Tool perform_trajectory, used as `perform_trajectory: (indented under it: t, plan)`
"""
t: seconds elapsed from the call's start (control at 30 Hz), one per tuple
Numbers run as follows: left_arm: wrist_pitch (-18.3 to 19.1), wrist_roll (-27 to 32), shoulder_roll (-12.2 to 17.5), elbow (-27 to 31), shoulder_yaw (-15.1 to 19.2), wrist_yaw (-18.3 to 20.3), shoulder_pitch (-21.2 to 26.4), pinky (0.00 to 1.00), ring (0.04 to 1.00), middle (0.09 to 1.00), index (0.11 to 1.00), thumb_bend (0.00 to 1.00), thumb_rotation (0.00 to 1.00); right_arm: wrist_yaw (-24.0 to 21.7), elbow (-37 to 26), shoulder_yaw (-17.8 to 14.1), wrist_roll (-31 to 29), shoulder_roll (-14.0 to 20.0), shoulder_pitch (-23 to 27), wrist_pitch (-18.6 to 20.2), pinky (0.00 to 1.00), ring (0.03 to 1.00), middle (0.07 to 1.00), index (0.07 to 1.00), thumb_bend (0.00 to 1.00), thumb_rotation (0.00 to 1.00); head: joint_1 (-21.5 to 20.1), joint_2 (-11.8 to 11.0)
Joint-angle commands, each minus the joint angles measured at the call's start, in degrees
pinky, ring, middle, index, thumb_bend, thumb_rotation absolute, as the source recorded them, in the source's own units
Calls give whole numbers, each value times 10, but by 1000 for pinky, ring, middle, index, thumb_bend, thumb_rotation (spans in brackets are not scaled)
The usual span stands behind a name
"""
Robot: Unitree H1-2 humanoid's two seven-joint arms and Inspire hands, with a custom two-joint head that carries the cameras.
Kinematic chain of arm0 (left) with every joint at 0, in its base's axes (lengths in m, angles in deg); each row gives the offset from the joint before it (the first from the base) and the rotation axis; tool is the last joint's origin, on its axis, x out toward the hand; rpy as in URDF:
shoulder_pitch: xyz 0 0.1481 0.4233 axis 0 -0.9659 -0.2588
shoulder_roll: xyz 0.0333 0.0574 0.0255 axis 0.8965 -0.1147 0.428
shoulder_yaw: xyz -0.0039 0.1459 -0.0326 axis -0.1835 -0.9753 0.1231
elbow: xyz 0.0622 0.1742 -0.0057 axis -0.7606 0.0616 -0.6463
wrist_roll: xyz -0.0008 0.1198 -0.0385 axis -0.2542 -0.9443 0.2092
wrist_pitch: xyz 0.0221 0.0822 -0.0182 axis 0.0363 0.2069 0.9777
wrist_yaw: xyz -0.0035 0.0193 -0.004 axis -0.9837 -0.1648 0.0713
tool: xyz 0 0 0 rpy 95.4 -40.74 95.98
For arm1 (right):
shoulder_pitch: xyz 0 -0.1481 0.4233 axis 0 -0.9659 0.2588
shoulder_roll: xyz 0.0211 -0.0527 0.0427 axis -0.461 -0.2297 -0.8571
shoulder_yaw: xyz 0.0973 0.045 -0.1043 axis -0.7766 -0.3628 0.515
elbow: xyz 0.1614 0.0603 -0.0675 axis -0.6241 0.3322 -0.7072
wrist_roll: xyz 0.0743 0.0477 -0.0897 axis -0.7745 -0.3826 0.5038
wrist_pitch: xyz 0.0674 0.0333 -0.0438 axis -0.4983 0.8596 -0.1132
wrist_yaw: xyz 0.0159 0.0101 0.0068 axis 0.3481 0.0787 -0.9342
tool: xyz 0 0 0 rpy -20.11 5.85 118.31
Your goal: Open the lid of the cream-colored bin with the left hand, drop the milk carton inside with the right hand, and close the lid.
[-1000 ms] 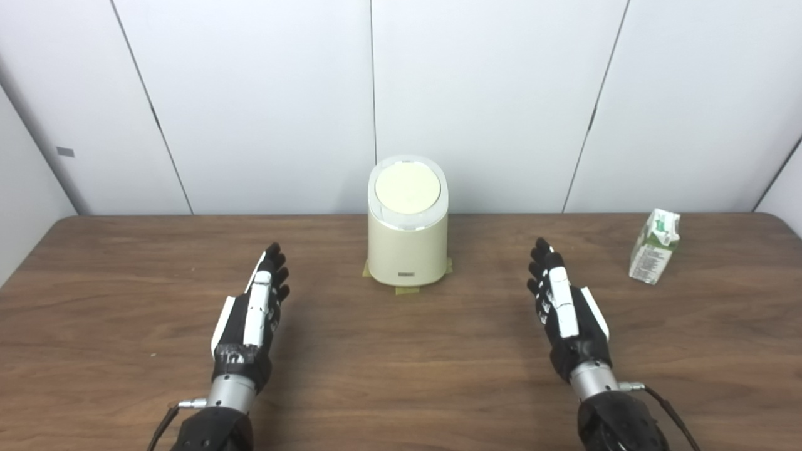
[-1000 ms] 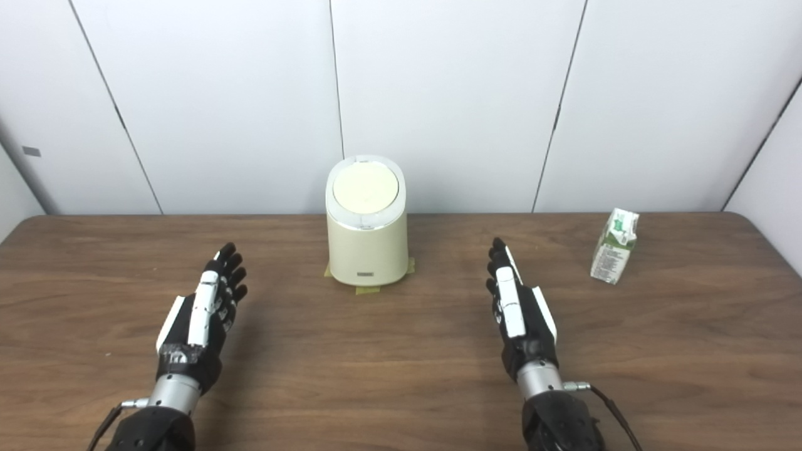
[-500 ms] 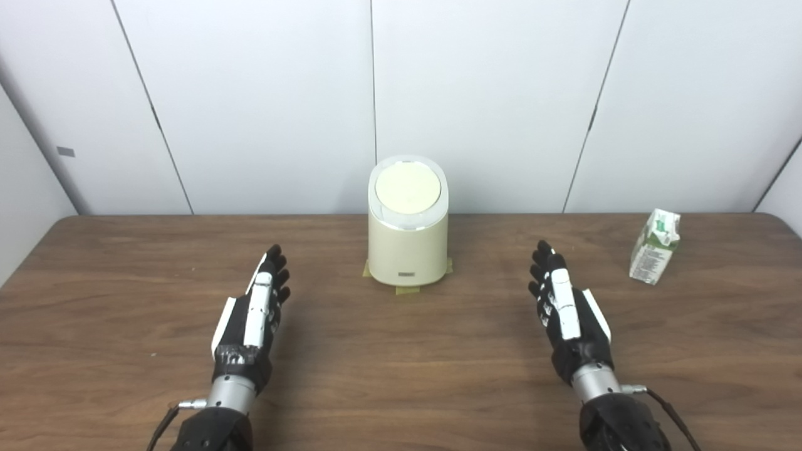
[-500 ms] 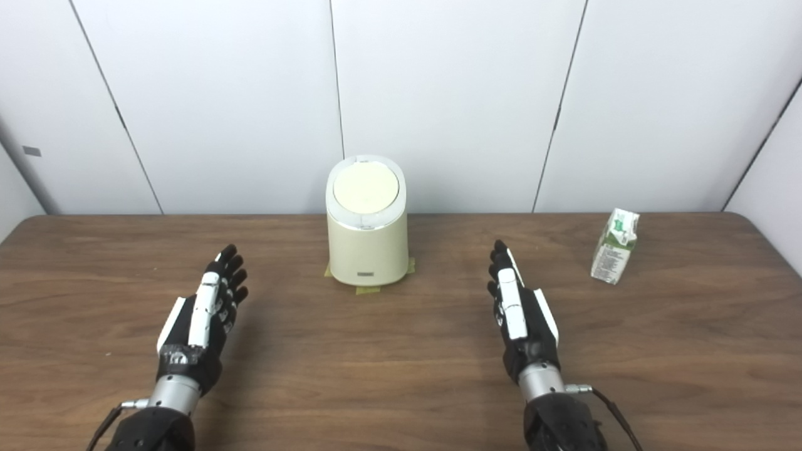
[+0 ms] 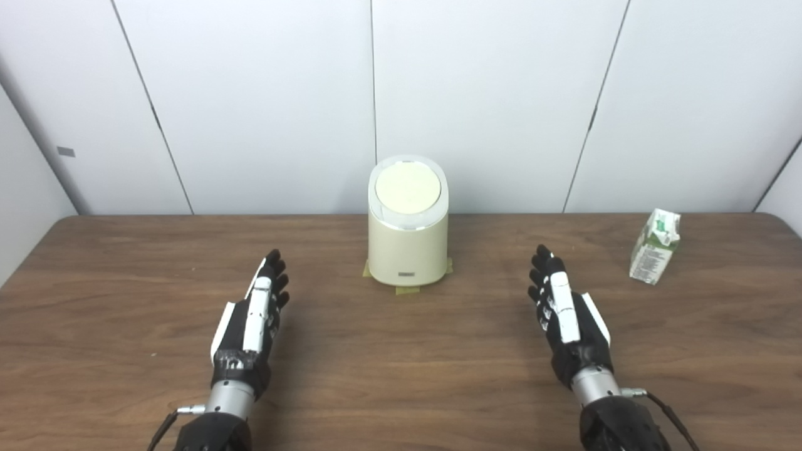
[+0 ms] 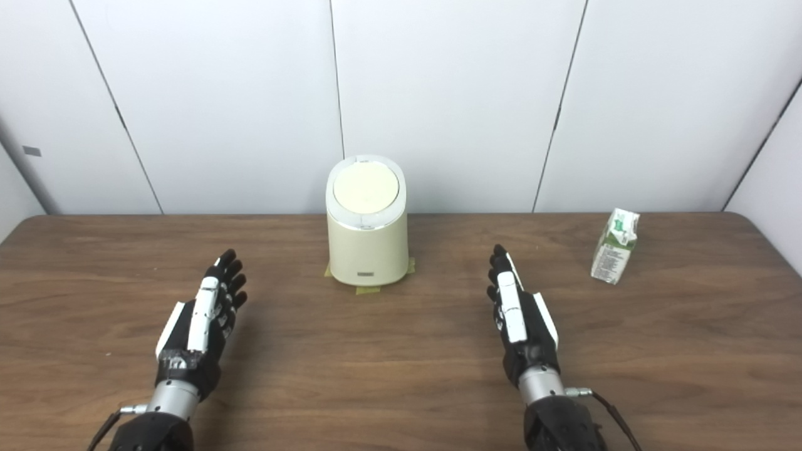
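Observation:
The cream-colored bin (image 5: 408, 250) stands upright at the back middle of the table, its round lid (image 5: 407, 188) lying shut on top. A small white and green milk carton (image 5: 655, 255) stands upright at the back right. My left hand (image 5: 250, 319) rests low over the table, in front and to the left of the bin, fingers stretched out and empty. Over on the other side, my right hand (image 5: 567, 313) is likewise flat and open, between the bin and the carton but nearer me. Neither hand touches anything.
The brown wooden table (image 5: 401, 376) runs across the whole view. White wall panels (image 5: 489, 94) rise just behind its back edge. Bits of yellow tape (image 5: 407, 289) stick out from under the bin's base.
Both hands have sunk a little, staying flat and open. The bin and the carton have not moved.

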Motion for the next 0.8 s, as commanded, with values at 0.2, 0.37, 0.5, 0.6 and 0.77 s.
perform_trajectory:
  t: [0.2, 0.37, 0.5, 0.6, 0.77]
  plan:
    - [-23, -2, 3, 11, -6, 10, 5, 1000, 1000, 1000, 1000, 418, 945, -11, -4, 1, -3, 2, 7, -47, 1000, 1000, 1000, 1000, 601, 1000, 1, -24]
    - [-28, -13, 4, 4, -9, 11, 1, 1000, 1000, 1000, 1000, 435, 907, -16, 16, 2, -3, 4, 6, -71, 1000, 1000, 1000, 1000, 609, 1000, 1, -44]
    - [-36, -30, 8, -2, -14, 12, -1, 1000, 1000, 1000, 1000, 431, 871, -19, 23, 4, -3, 6, 4, -84, 1000, 1000, 1000, 1000, 581, 1000, 3, -51]
    - [-35, -36, 9, -1, -17, 13, -2, 1000, 1000, 1000, 1000, 444, 829, -19, 24, 5, -2, 7, 3, -85, 1000, 1000, 1000, 1000, 574, 1000, 4, -56]
    - [-31, -46, 11, -1, -20, 11, -6, 1000, 1000, 1000, 1000, 483, 801, -20, 30, 6, -2, 8, -1, -91, 1000, 1000, 1000, 1000, 574, 1000, 6, -70]
